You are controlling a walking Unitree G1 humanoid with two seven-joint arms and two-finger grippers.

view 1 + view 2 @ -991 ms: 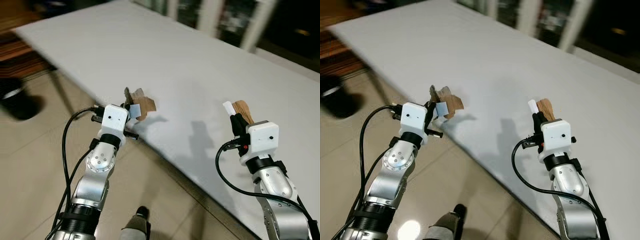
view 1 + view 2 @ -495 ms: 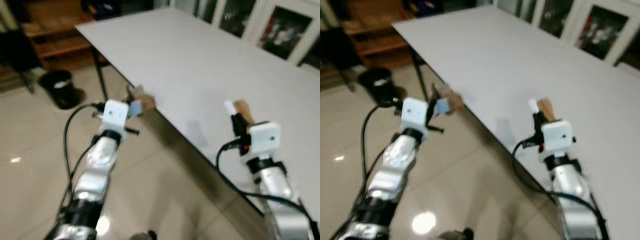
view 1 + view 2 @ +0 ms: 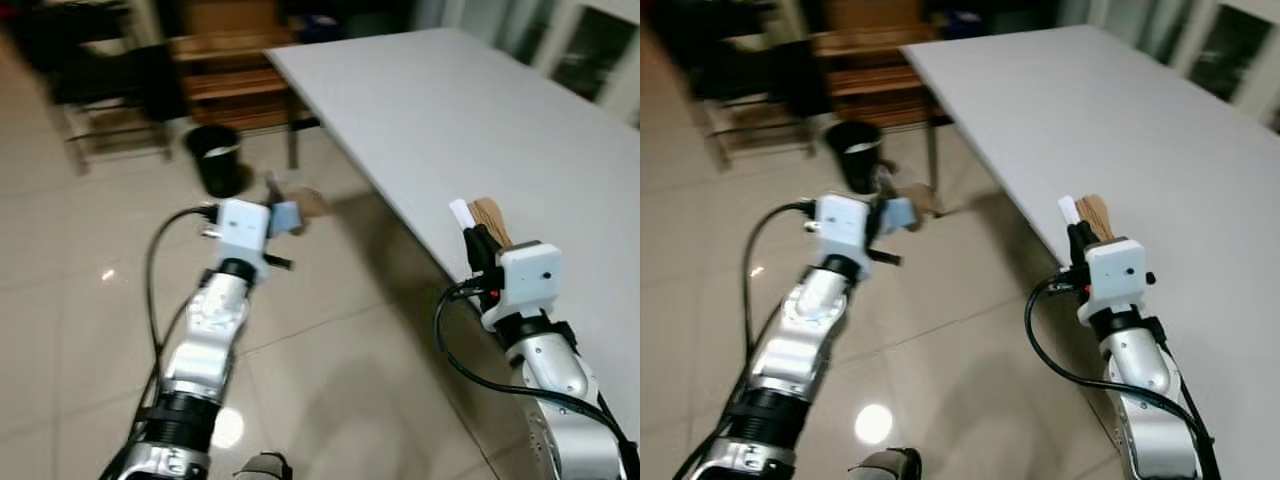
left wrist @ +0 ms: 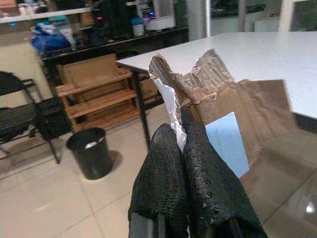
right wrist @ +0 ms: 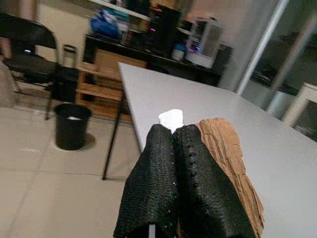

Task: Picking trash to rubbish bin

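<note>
Our left gripper, fingers pressed together, pinches a torn piece of brown cardboard with a pale blue patch and a strip of white paper. The load hangs in the air over the tiled floor, on the near side of the black rubbish bin and not yet above it.

Our right gripper is likewise clamped, holding a ridged brown scrap with a white bit poking out at the tip. It sits further from the bin, raised over the near edge of the white table.

The bin stands on the floor just off the table's far corner leg, with wooden shelving right behind it and a dark chair to one side.

We judge the carrying step to be under way: both pieces are picked up and neither is binned. The next move calls for closing the gap to the bin, bringing the left gripper over its open mouth, then letting the cardboard drop; the right load would follow.
</note>
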